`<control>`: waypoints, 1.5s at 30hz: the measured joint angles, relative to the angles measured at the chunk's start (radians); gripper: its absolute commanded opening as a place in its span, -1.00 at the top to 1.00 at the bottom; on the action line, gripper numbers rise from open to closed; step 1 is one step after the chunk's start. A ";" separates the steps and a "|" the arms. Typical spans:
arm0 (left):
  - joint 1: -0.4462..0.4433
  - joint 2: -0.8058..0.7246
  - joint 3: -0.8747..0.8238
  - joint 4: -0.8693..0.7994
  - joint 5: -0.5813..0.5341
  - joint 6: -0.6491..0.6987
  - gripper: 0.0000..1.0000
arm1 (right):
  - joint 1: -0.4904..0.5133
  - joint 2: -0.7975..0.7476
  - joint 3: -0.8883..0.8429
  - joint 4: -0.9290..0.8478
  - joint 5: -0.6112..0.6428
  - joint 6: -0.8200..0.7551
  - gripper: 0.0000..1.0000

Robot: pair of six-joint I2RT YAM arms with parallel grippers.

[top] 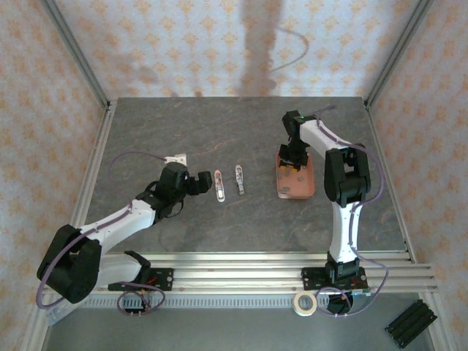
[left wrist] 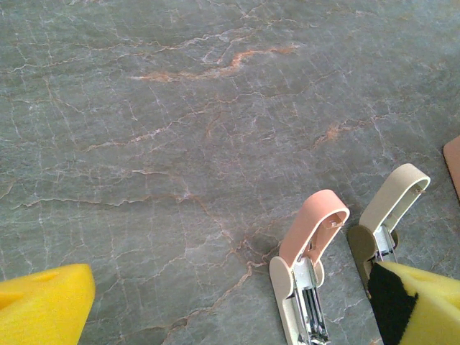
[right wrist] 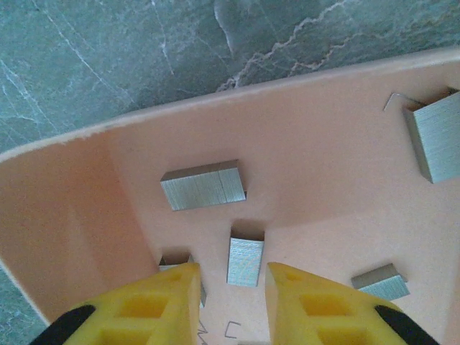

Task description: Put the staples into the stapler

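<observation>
From above, the left pincer (top: 199, 183) hovers over the grey stone table (top: 161, 131), spread wide. The pink mini stapler (top: 219, 186) sits just ahead of its tips, and a second, beige-lidded mini stapler (top: 239, 179) a little beyond. The right pincer (top: 292, 162) dips into the salmon-pink tray (top: 303, 189), well apart from the left one. The left wrist camera suggests why that arm waits. Both staplers lie hinged open with their silver channels bared for loading; the pink one (left wrist: 313, 237) is just inside one yellow foam pad (left wrist: 431, 302) and the beige one (left wrist: 394, 201) is partly behind it, neither gripped. At the right wrist, the pincer (right wrist: 228, 302) is narrowly parted and pinching nothing. Its tips hang low over the tray floor (right wrist: 323, 165), lined up on a short strip of staples (right wrist: 245, 259) lying just ahead of the gap. A wider strip (right wrist: 203, 185) lies farther ahead and another (right wrist: 436, 136) off to one side. The narrow gap looks set to match the short strip's width, so a pick seems about to begin.
</observation>
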 measured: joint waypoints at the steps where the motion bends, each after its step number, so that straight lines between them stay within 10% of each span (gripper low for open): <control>1: 0.000 0.000 0.000 0.000 0.000 0.000 -0.97 | 0.000 0.001 0.000 0.000 0.000 0.000 0.42; 45: 0.000 -0.037 -0.001 -0.008 -0.003 -0.004 -0.97 | 0.001 0.005 -0.048 0.061 0.042 -0.071 0.70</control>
